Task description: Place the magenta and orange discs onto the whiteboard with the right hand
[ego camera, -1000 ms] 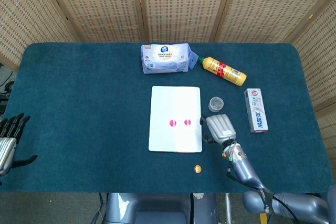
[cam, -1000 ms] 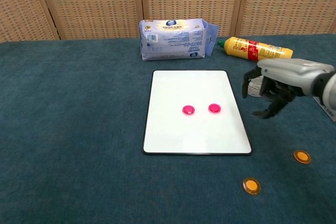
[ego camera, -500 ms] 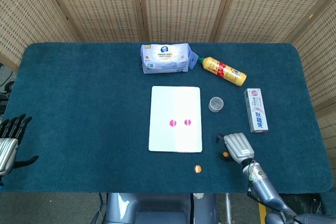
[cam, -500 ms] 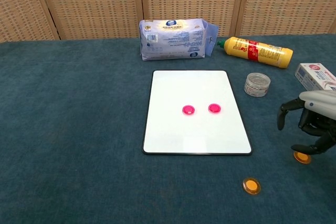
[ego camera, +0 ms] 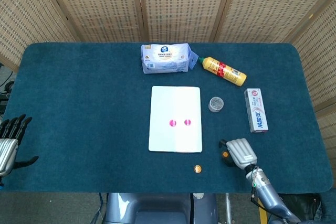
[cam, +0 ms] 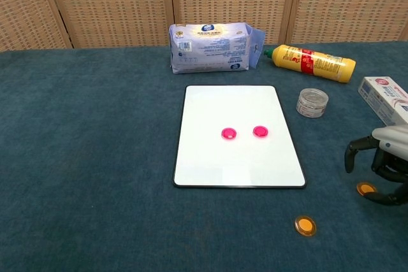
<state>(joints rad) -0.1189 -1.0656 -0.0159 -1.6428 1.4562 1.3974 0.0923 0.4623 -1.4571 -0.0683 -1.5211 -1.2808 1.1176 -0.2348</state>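
Two magenta discs (cam: pixel 229 133) (cam: pixel 260 131) lie side by side on the whiteboard (cam: pixel 236 164), also seen in the head view as magenta discs (ego camera: pixel 172 123) (ego camera: pixel 187 123) on the whiteboard (ego camera: pixel 175 103). One orange disc (cam: pixel 305 225) (ego camera: pixel 198 169) lies on the cloth in front of the board's right corner. A second orange disc (cam: pixel 366 189) (ego camera: pixel 226 155) lies further right, directly under my right hand (cam: pixel 386 165) (ego camera: pixel 240 153), whose fingers curve down around it without holding it. My left hand (ego camera: pixel 9 140) hovers open at the table's left edge.
A tissue pack (cam: pixel 210 48), a yellow bottle (cam: pixel 310 61), a small clear jar (cam: pixel 312 102) and a toothpaste box (cam: pixel 386 97) stand behind and right of the board. The table's front edge is near the orange discs.
My right hand has moved from beside the board's right edge, back toward me and to the right, and has come down over the right orange disc. The discs have not moved.
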